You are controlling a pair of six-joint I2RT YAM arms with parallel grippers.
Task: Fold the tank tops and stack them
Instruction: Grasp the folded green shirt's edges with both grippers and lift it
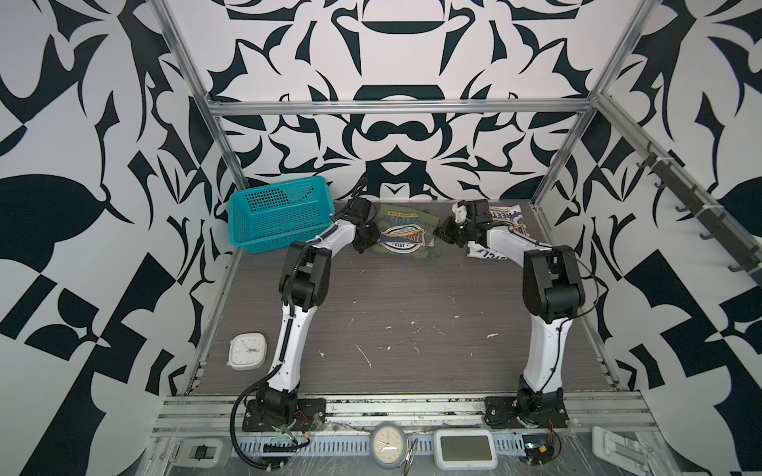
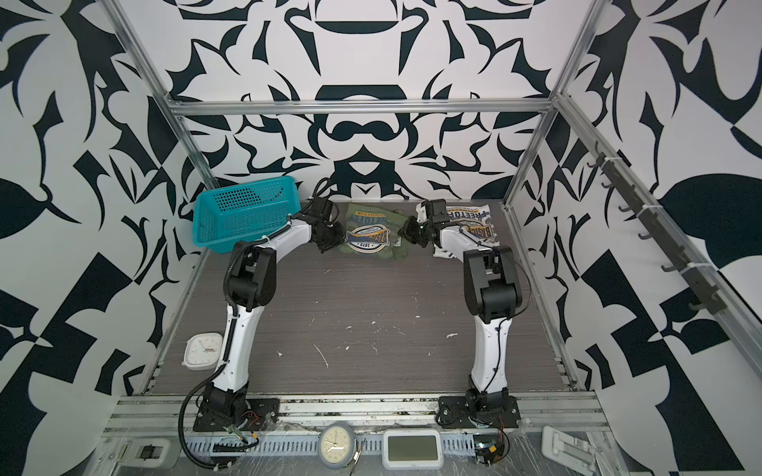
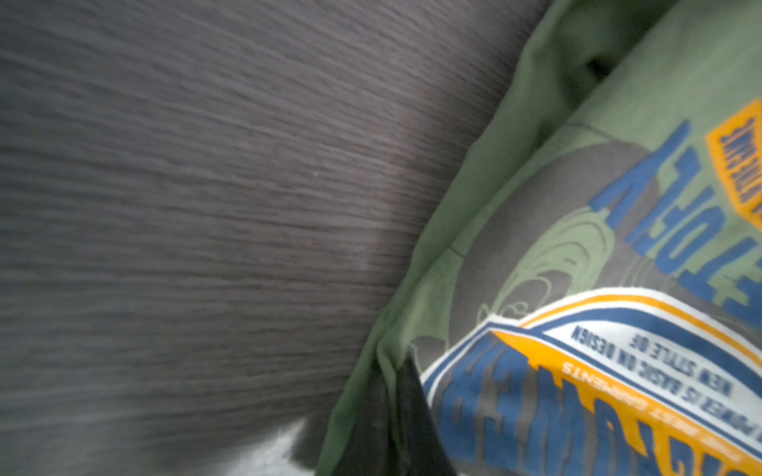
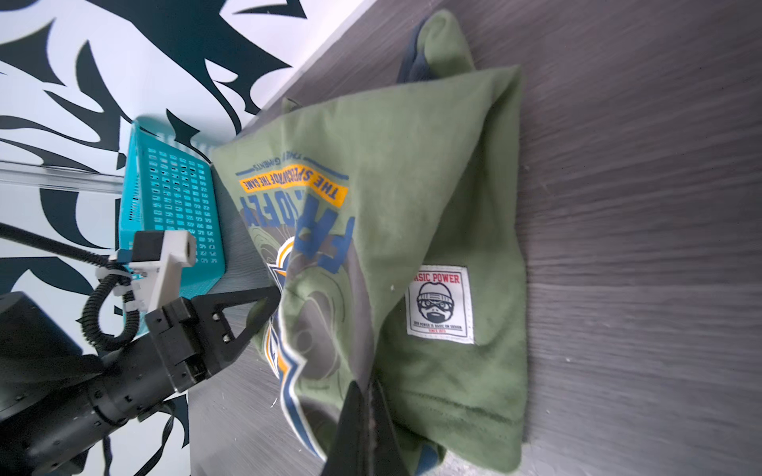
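dark wood-grain laminate table (image 1: 391, 321) is bare across its near and middle stretch apart from white flecks, with a small white square clock (image 1: 247, 350) at its near left edge. no pile of folded cloth stands anywhere on it, so the stacking looks not yet done.

both arms rise from bases at the near rail, bend at the elbow and reach forward and inward, wrists low over the far part of the table. the left gripper (image 1: 365, 239) and the right gripper (image 1: 445, 235) face each other across the olive green cloth tank top (image 1: 406, 237). it lies at the far middle in both top views, badge print up, gathered into a compact packet of several layers.

in the right wrist view the right gripper (image 4: 363, 395) is clenched on one edge of the olive top, the cloth tenting up from it. the left gripper (image 4: 268, 301) meets the opposite edge. in the left wrist view its dark finger (image 3: 412, 432) is pressed into a green fold, so it reads as clamped on the cloth too. i judge this garment to be mid-fold or about to be carried.

farther right, behind the right forearm, the white cloth tank top (image 1: 509, 216) lies near the far right corner, partly hidden. whether it is folded or only bunched i cannot tell. a teal plastic mesh basket (image 1: 280, 222) leans at the far left.
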